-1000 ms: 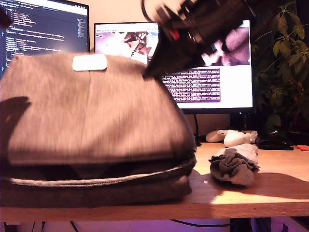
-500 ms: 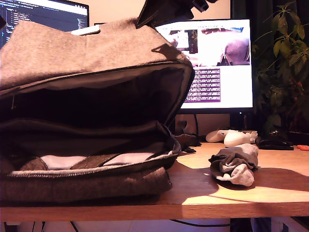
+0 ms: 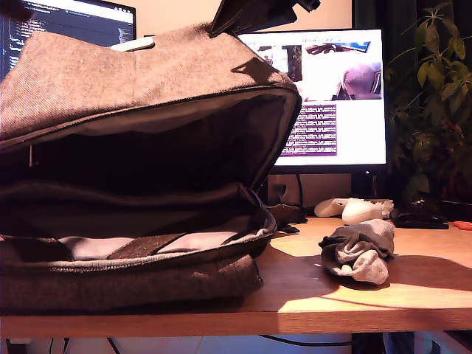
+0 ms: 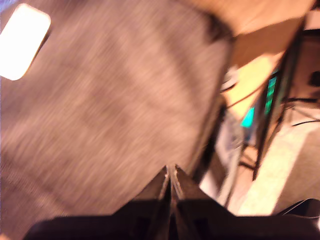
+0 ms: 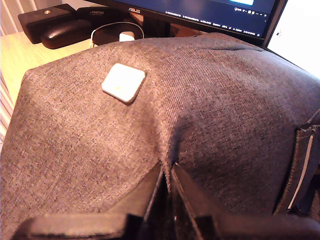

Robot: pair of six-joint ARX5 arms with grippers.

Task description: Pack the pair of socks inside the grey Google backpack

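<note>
The backpack (image 3: 147,81) is lying on the counter (image 3: 413,295) with its top flap lifted, so the big mouth is gaping open. Nothing is held by the first end effector (image 4: 170,170), whose two dark tips are pressed together close to the edge of the backpack; that view is blurred. A fold of the flap's cloth is pinched by the second end effector (image 5: 167,172), and its tips are also pressed together, not far from the white patch (image 5: 123,82). In the exterior view a dark arm (image 3: 254,13) is seen at the top edge of the raised flap; which arm it is cannot be told.

The socks (image 3: 359,254) are lying on the counter beside the backpack, on the exterior view's right, apart from it and well below the raised flap. They are not touched by either end effector.

The backpack is made of rough grey-brown woven cloth with a fine zigzag weave. The inside is dark, and a pale layer is seen near the bottom of the opening. The patch is small, smooth and white with rounded corners. The socks are a soft, lumpy bundle of grey knit with paler parts. The counter is smooth wood. Behind the backpack a lit screen (image 3: 332,96) is standing.
</note>
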